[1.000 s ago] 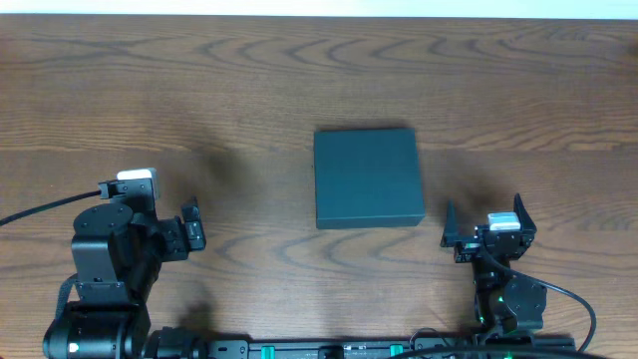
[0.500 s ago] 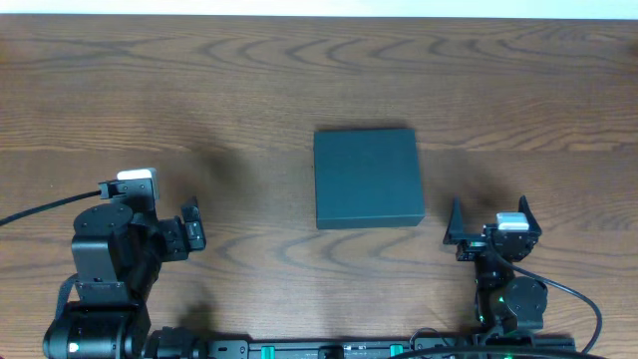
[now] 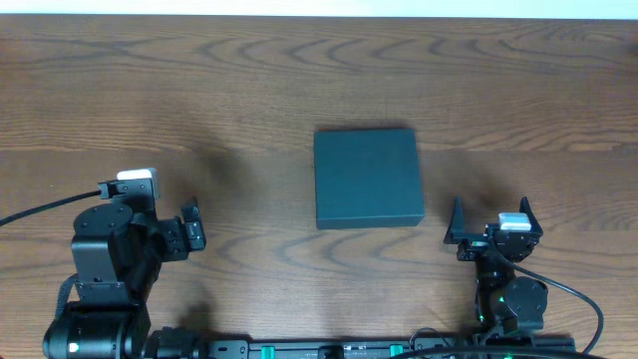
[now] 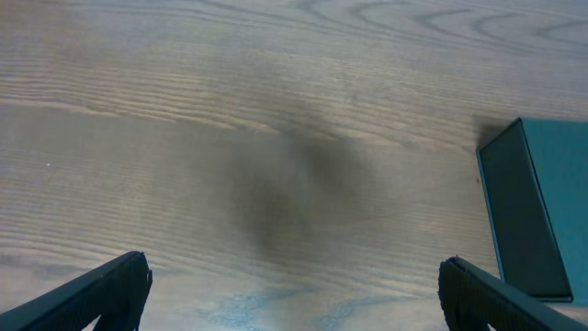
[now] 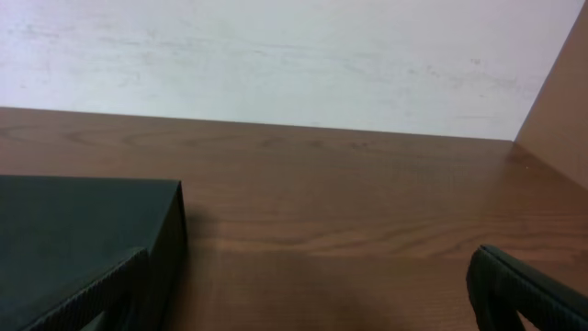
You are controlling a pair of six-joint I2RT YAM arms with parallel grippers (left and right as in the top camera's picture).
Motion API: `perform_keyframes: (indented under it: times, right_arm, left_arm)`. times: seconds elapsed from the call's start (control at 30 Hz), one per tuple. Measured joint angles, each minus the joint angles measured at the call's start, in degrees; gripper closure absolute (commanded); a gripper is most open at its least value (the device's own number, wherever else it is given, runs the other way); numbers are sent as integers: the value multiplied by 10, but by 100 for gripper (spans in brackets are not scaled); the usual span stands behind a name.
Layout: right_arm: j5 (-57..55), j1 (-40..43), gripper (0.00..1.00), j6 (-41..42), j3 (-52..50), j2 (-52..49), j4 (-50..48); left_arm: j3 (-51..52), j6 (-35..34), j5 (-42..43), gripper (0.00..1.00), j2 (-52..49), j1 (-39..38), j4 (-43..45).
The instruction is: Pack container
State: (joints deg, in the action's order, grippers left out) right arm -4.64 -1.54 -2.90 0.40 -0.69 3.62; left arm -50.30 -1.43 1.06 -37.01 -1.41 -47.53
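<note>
The container [image 3: 368, 178] is a dark teal-grey box lying closed in the middle of the wooden table. My left gripper [image 3: 194, 225] stands open at the front left, pointing forward and down to the left of the box and well short of it. In the left wrist view its fingers [image 4: 103, 290] are spread wide over bare wood, with the container [image 4: 537, 211] at the right edge. My right gripper [image 3: 490, 213] is open just off the box's front right corner. Nothing lies between the jaws of the right gripper [image 5: 308, 294], and the container [image 5: 83, 225] sits to its left.
Both arm bases [image 3: 100, 289] stand along the table's front edge, and a black cable [image 3: 45, 207] trails off to the left. A white wall [image 5: 276, 55] rises behind the table's far edge.
My right gripper has shifted slightly to the right and squared up. The left arm and the container have not moved.
</note>
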Motion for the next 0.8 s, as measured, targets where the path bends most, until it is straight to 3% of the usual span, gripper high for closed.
perform_keyframes:
  times: [0.8]
  right_arm:
    - [0, 0, 1, 0, 0, 0, 0]
  left_arm:
    - [0, 0, 1, 1, 33, 0, -14]
